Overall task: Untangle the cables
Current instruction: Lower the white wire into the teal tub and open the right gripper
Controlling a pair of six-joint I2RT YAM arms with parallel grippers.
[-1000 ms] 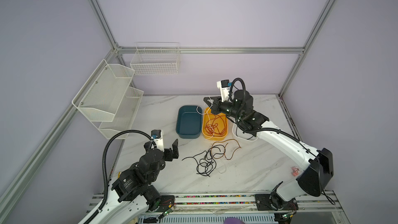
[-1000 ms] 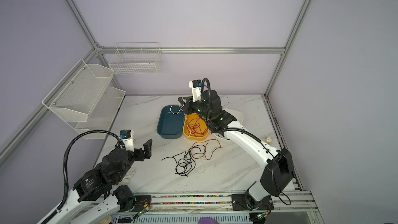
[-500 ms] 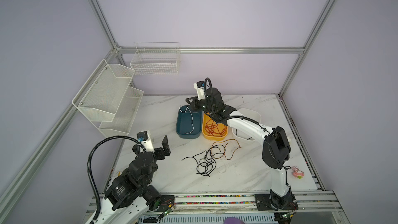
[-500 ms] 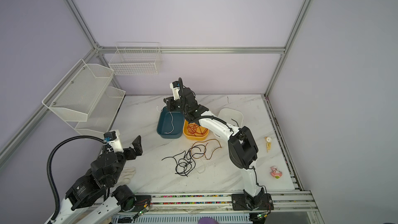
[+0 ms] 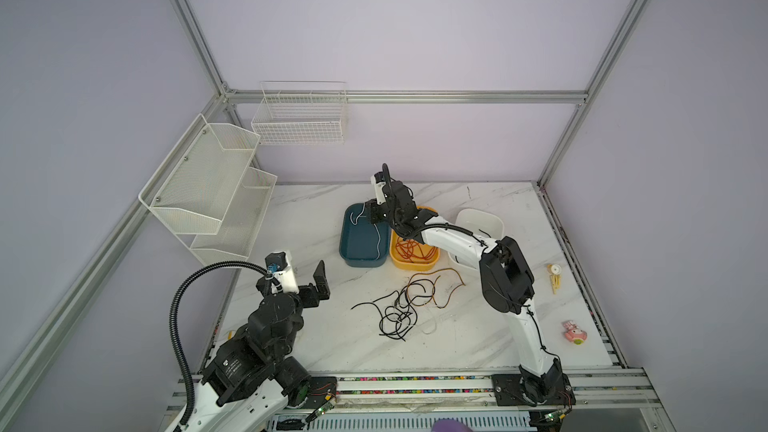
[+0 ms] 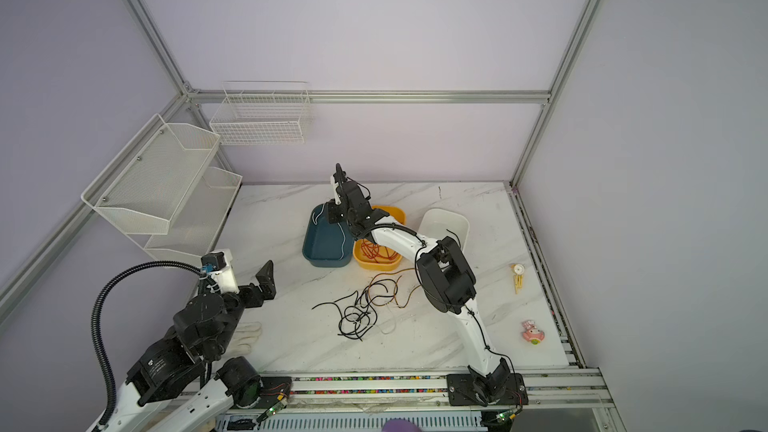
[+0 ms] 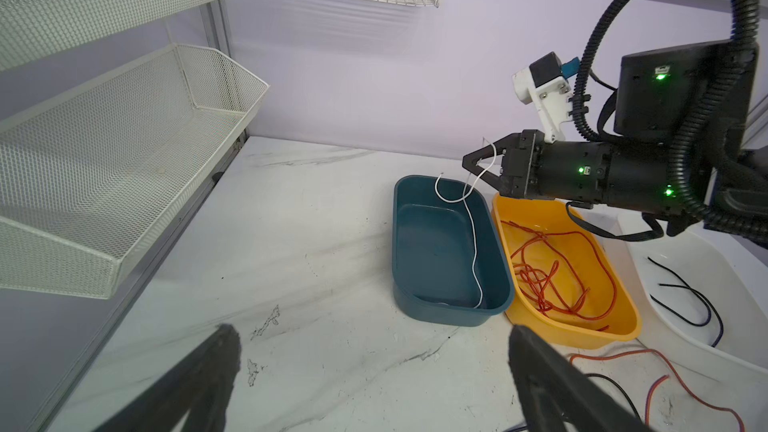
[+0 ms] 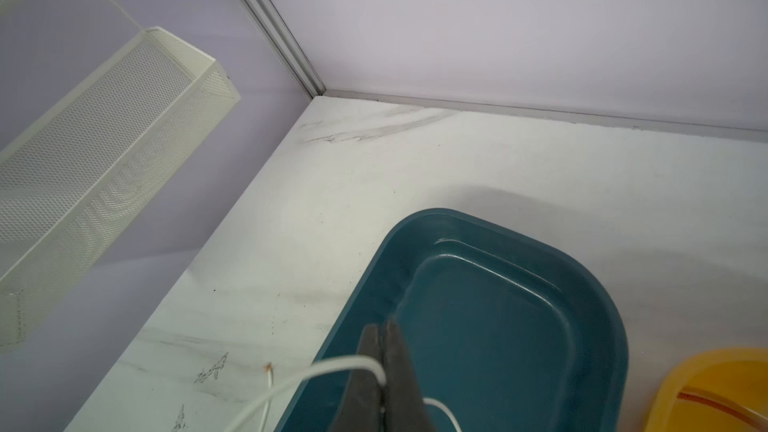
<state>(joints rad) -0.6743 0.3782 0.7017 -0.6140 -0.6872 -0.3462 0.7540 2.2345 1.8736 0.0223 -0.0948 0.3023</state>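
Note:
My right gripper [image 5: 371, 214] [image 8: 384, 330] hangs over the far end of the teal tray [image 5: 345, 243], shut on a thin white cable [image 7: 473, 234] [image 8: 332, 365]. This cable loops over the tray's rim and trails down along its floor. Red-orange cables [image 5: 411, 249] lie coiled in the yellow tray [image 5: 415, 265]. A tangle of black cables [image 5: 397, 311] sits mid-table, with an orange-brown cable [image 5: 444, 280] and a pale one [image 5: 430, 326] running into it. My left gripper [image 5: 305, 280] [image 7: 372, 334] is open and empty, held above the table's left side.
A white tray [image 5: 478, 218] holding a black cable [image 7: 685, 301] stands right of the yellow one. Mesh shelves [image 5: 208, 193] and a wire basket [image 5: 299, 118] hang at the back left. A pink toy [image 5: 573, 332] and yellow peg [image 5: 555, 280] lie at the right; a white glove [image 6: 245, 334] lies under my left arm.
My right gripper has swung left from above the yellow tray to above the teal tray, carrying the white cable, which now trails into it. My left arm has drawn back to the left.

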